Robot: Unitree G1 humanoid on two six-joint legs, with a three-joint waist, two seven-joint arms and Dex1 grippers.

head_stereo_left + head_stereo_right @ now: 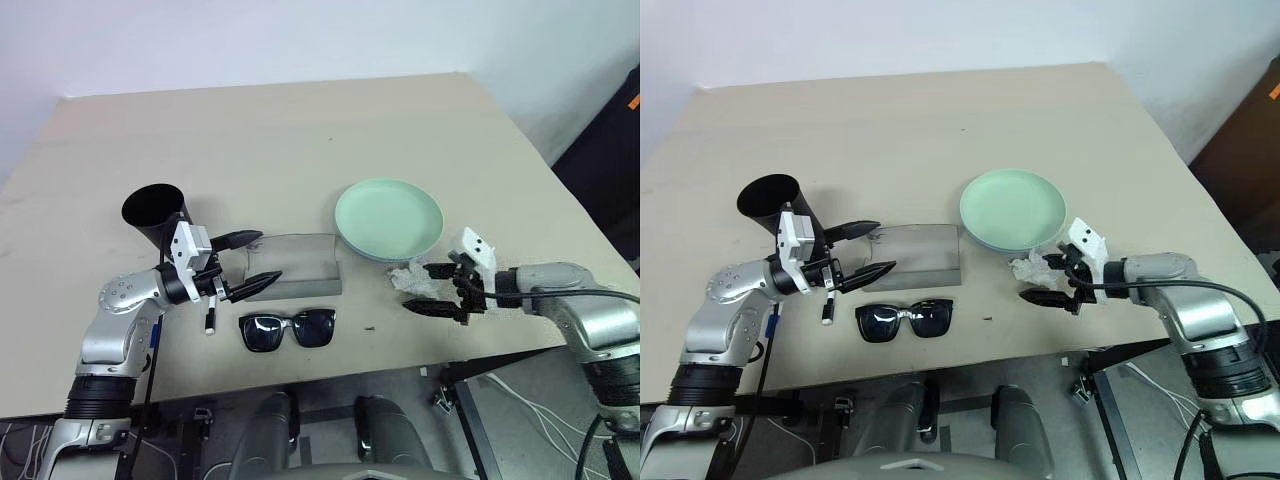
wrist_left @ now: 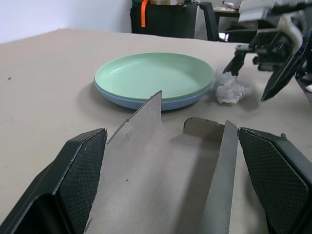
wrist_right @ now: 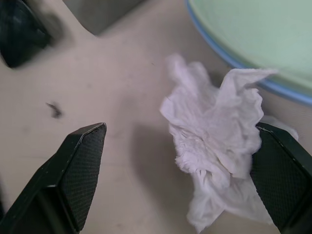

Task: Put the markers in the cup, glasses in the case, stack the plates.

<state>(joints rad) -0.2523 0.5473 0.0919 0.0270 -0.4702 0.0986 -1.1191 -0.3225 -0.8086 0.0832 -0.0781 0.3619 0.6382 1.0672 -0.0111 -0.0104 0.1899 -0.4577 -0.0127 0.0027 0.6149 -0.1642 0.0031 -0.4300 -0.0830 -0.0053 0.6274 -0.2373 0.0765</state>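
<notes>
Black tapered plastic cup (image 1: 153, 212): stood upright toward the table's left edge, open mouth up, just behind the left arm.

Left gripper (image 1: 252, 262): fingers spread wide, nothing in them. It reached level over the left end of the case, one finger at the case's far edge and one at its near edge.

White-barrelled marker with a black cap (image 1: 211, 318): lay on the table right under the left wrist, near the front edge. Only one marker could be made out for sure.

Grey rectangular glasses case (image 1: 296, 265): sat mid-table, a bit left of centre, lid open as the left wrist view showed.

Black-framed sunglasses with dark lenses (image 1: 287, 328): lay on the table just in front of the case, close to the front edge, not in the case.

Mint green round plastic plate (image 1: 389, 217): already sat on top of the light blue round plate (image 2: 127, 100), right of the case, so the stack was done.

Crumpled white tissue (image 3: 214, 146): lay just beside the plates' front-right rim.

Right gripper (image 1: 432, 289): wide open too, holding nothing. It angled down by the front-right part of the table with the tissue between its fingers, one finger at the tissue's edge.
</notes>
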